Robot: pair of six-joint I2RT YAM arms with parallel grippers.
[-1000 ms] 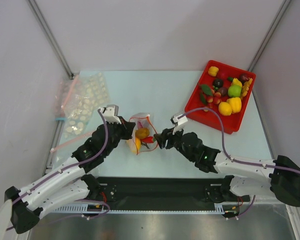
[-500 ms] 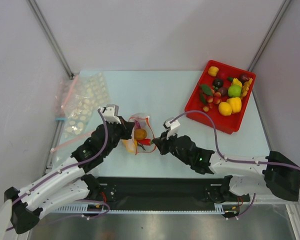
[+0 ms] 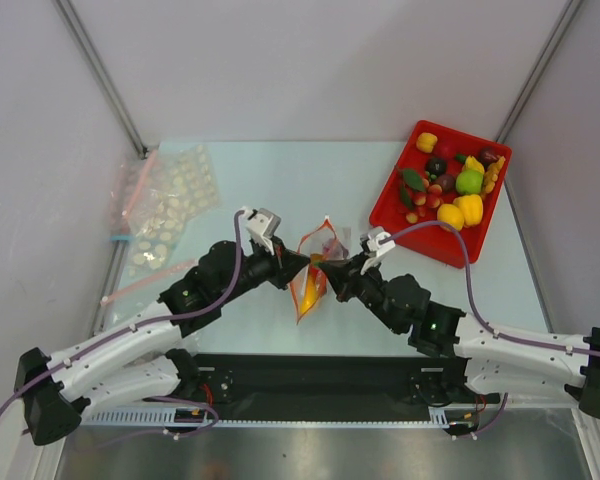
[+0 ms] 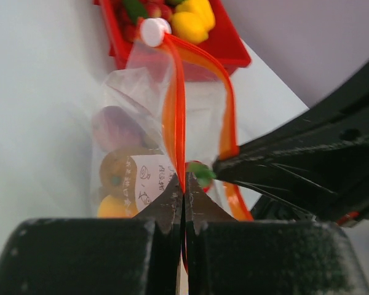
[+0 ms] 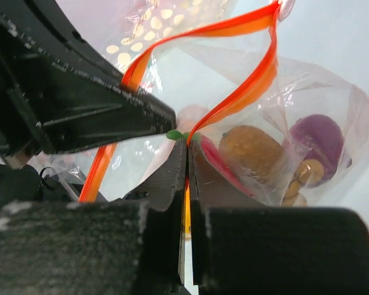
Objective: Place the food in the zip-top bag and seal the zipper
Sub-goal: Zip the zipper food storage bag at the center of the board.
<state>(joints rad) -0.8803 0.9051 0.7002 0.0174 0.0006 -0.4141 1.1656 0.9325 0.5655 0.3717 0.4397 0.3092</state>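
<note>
The zipper (image 4: 174, 104) is pinched in the fully closed left claw (image 4: 183, 189), and its other strip is clamped in the closed right claw (image 5: 187, 150). The zip-top bag (image 3: 313, 275), food (image 5: 252, 147) inside, is held between both.

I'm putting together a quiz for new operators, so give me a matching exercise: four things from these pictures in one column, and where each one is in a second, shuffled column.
Things
1. red plastic tray
2. clear zip-top bag with red-orange strip
3. clear bags printed with white dots
4. purple toy fruit

Places
A. lying flat at the far left of the table
B. inside the zip-top bag
C. at the far right, holding loose toy food
D. pinched at its strip by the left claw and the right claw

Pairs: 1-C, 2-D, 3-A, 4-B
</note>
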